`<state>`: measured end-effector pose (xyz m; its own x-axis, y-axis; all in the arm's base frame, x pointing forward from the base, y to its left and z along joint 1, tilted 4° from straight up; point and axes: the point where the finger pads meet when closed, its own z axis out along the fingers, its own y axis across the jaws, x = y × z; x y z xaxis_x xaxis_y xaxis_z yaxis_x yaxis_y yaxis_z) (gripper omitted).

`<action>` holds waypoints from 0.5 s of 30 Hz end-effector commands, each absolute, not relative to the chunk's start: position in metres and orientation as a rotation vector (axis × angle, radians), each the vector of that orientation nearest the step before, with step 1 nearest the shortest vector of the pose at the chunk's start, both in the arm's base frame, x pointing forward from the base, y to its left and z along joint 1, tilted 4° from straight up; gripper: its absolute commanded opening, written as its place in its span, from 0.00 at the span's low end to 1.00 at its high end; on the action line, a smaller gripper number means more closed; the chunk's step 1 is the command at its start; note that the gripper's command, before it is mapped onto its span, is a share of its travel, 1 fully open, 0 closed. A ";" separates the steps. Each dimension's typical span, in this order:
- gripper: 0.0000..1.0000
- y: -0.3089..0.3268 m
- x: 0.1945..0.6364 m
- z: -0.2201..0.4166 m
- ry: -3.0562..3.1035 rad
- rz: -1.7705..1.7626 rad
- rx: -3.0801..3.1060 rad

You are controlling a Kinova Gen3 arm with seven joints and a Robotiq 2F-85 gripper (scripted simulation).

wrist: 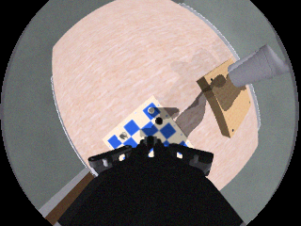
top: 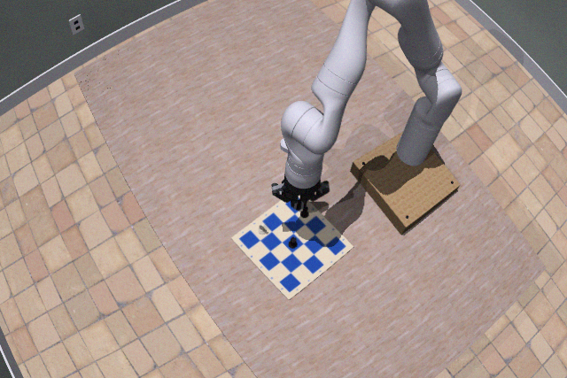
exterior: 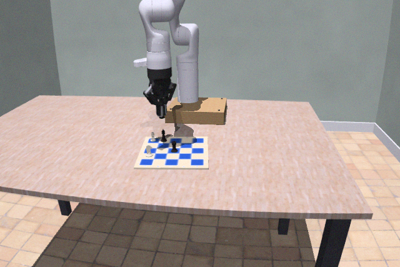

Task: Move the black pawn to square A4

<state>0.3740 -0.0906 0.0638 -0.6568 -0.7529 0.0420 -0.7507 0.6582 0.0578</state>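
Note:
The blue and cream chessboard (top: 292, 294) (exterior: 170, 167) (wrist: 130, 128) lies on the table in front of the arm's base. My gripper (top: 303, 210) (exterior: 160, 114) (wrist: 150, 141) hangs above the board's far edge, holding nothing. A taller black piece (exterior: 164, 135) and a small white piece (exterior: 152, 136) stand in the far row. Another black piece (top: 291, 242) (exterior: 174, 146) (wrist: 160, 121) stands near the middle. A white piece (top: 263, 228) (exterior: 148, 150) stands at the left edge.
The arm's wooden base block (top: 405, 186) (exterior: 197, 112) (wrist: 228, 104) sits just behind the board. The arm's shadow falls over the board's far right squares. The board is small, and wide table top (exterior: 274, 161) lies around it.

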 end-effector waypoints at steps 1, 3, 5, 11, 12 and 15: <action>0.00 -0.091 0.375 0.065 -2.807 -0.050 1.273; 0.00 -0.091 0.375 0.065 -2.807 -0.050 1.273; 0.00 -0.091 0.375 0.065 -2.807 -0.050 1.273; 0.00 -0.121 0.373 0.066 -2.870 -0.044 1.121; 0.00 -0.126 0.373 0.066 -2.880 -0.043 1.095; 0.00 -0.129 0.372 0.066 -2.885 -0.043 1.080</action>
